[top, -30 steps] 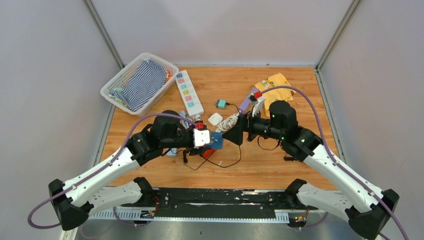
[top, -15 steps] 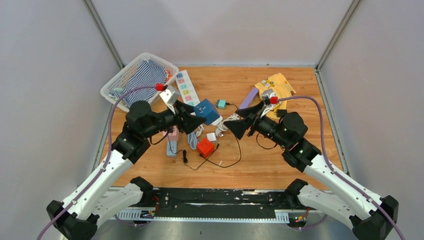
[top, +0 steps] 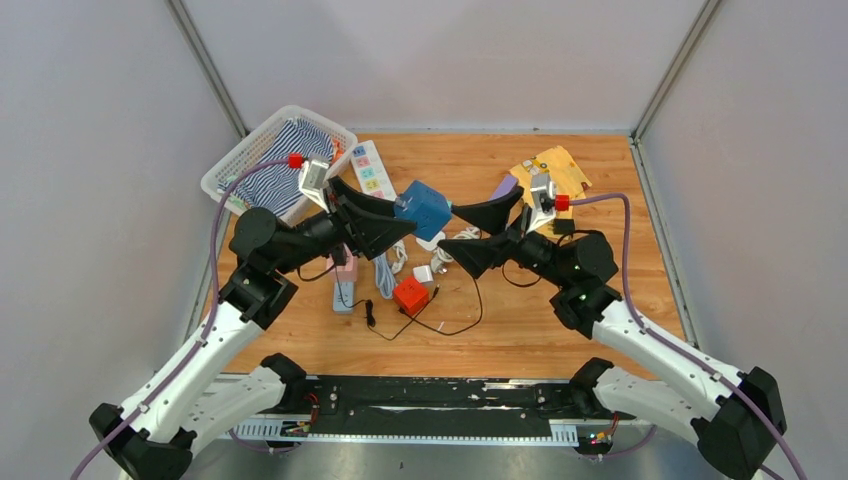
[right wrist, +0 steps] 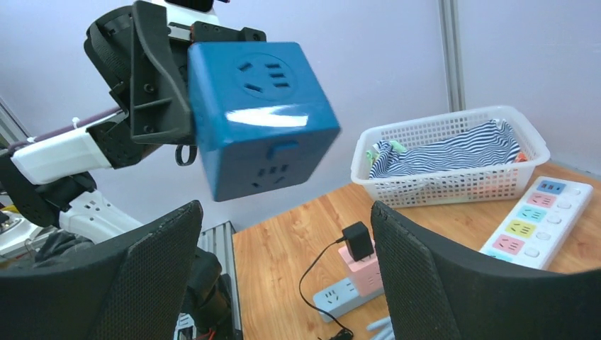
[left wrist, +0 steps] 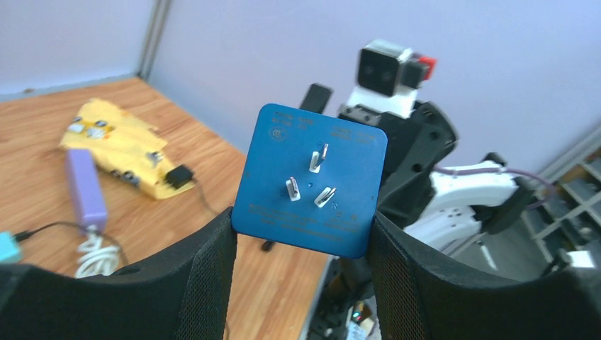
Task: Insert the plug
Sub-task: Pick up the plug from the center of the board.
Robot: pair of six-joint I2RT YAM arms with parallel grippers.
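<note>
My left gripper (top: 408, 218) is shut on a blue cube plug (top: 422, 208) and holds it in the air above the middle of the table. In the left wrist view the cube's flat face with three metal prongs (left wrist: 312, 180) faces the camera, clamped between the fingers (left wrist: 198, 283). My right gripper (top: 482, 232) is open and empty, just right of the cube and pointing at it. In the right wrist view the cube (right wrist: 262, 113) hangs above and beyond the open fingers (right wrist: 152, 269), its socket faces showing. A white power strip (top: 376, 185) lies at the back left.
A white basket (top: 232, 172) with striped cloth stands at the back left. A pink and grey socket block with a black adapter (top: 343, 282), a red cube (top: 410, 295), a white charger (top: 424, 274) and loose cables lie below the cube. A yellow pouch (top: 555, 168) and a purple bar (top: 503, 188) lie at the back right.
My left arm has lifted the blue cube higher and carried it slightly back. My right gripper has risen and turned toward the cube.
</note>
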